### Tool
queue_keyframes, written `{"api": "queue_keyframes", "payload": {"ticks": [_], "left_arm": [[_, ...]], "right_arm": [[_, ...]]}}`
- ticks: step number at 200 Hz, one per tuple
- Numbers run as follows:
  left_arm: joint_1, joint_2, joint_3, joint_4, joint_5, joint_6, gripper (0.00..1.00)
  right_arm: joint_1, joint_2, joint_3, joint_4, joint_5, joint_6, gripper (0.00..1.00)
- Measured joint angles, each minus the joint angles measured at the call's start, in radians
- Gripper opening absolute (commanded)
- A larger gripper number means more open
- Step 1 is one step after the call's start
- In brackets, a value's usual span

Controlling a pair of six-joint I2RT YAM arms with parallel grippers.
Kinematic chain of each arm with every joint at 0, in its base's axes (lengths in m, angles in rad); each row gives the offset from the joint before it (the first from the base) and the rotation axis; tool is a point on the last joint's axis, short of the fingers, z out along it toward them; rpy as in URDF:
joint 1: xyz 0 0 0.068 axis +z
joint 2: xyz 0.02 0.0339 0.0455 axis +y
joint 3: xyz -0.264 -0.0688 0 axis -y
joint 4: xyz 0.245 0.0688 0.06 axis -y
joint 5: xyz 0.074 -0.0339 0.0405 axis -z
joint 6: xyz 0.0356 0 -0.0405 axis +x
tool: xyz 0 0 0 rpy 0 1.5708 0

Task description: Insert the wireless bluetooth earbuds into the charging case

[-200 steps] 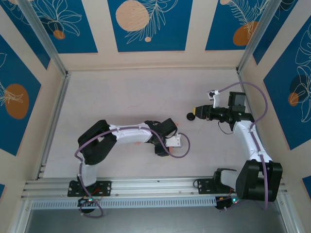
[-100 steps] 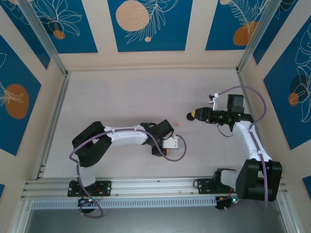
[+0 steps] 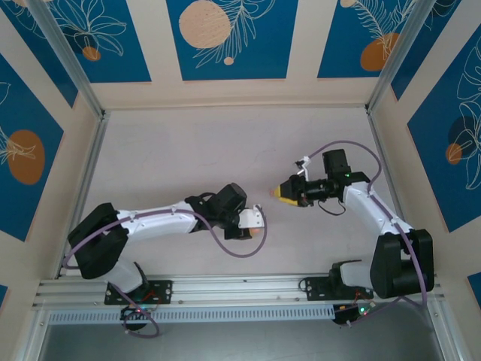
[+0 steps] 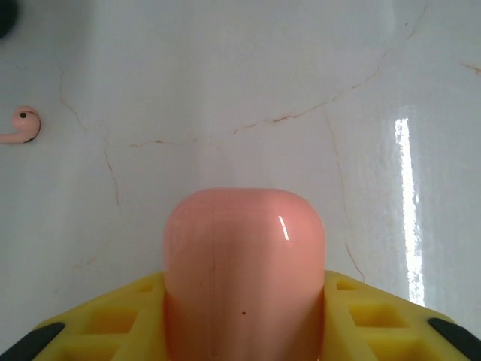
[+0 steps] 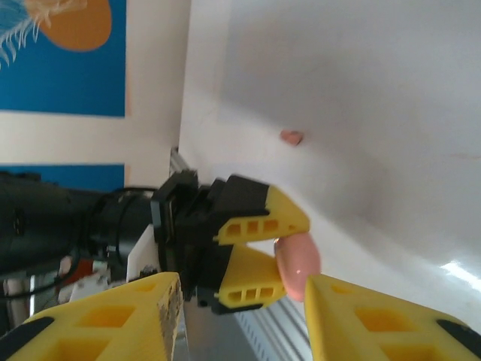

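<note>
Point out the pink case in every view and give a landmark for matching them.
Top external: case at lower centre, in the left end effector.
Left wrist: bottom centre, between yellow fingers.
Right wrist: lower centre-right, in that same grip.
Landmark: the loose earbud, upper left in left wrist, above the case in right wrist.

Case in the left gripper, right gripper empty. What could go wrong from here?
1. The glossy salmon-pink rounded plastic charging case sticks out well past the left gripper; a push could make it slip or pivot.
2. The tiny pale-pink earbud lies loose on the white table; the open right gripper might flick it away.
</note>
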Motion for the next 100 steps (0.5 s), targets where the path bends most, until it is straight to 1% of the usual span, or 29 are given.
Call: {"api": "queue_keyframes", "payload": {"ticks": [48, 100], "left_arm": [[0.01, -0.039, -0.038, 0.039, 0.007, -0.018, 0.33], [0.013, -0.055, -0.045, 0.062, 0.007, -0.027, 0.32]], "right_arm": [[0.053, 0.043, -0.05, 0.001, -0.034, 0.046, 0.49], [0.148, 0.114, -0.069, 0.041, -0.048, 0.102, 0.49]]}}
